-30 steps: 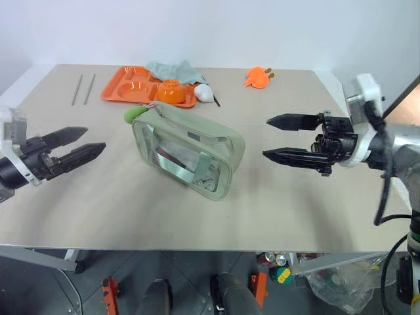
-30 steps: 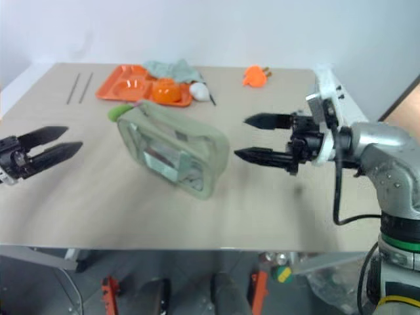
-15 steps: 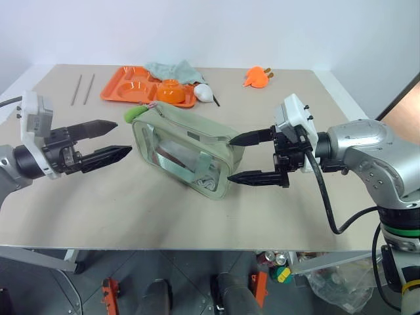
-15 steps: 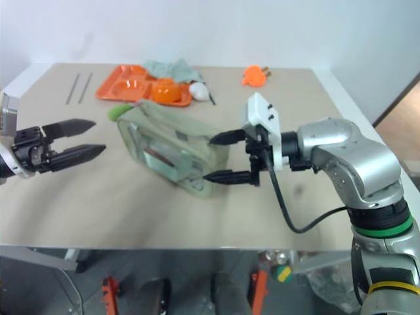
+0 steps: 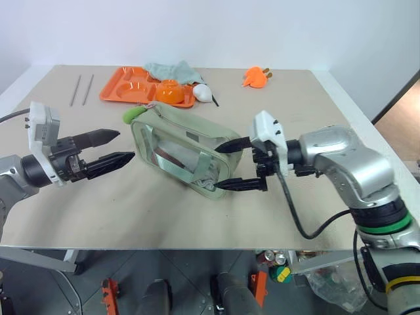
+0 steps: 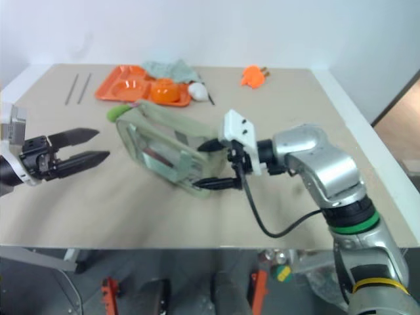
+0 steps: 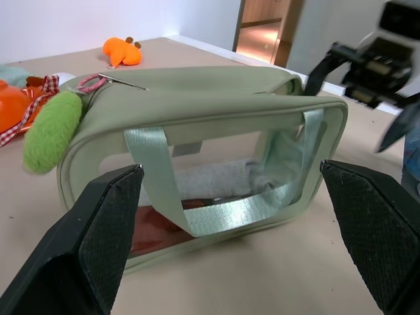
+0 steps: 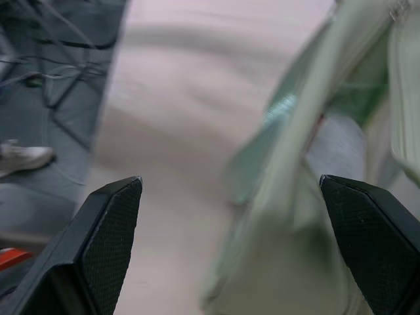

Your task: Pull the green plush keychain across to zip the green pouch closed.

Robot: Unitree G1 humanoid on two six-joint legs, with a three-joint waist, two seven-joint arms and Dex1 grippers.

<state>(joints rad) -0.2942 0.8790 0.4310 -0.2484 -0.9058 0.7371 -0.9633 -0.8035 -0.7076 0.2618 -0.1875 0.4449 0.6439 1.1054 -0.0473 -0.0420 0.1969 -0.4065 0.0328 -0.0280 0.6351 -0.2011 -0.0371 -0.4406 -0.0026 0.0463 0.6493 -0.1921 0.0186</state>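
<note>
The green plush keychain (image 5: 134, 113) hangs at the far end of the green pouch (image 5: 187, 149), beyond the spread left gripper (image 5: 111, 148), while the spread right gripper (image 5: 232, 165) brackets the pouch's opposite corner. A sound approach probably braces that corner with the right fingers while the left pinches the plush. Behind stand an orange tray (image 5: 121, 88), a teal cloth (image 5: 172, 69) and an orange plush toy (image 5: 256, 77), none obstructing.

Lab: bare test table (image 5: 197, 216), plain white walls.

Green pouch (image 7: 216, 98): matt sage cloth, clear glossy plastic side panels, satiny woven straps. Green plush keychain (image 7: 51, 131): fuzzy pile. Table (image 5: 131, 210): smooth matt beige. Tray (image 5: 125, 88): glossy orange plastic.
</note>
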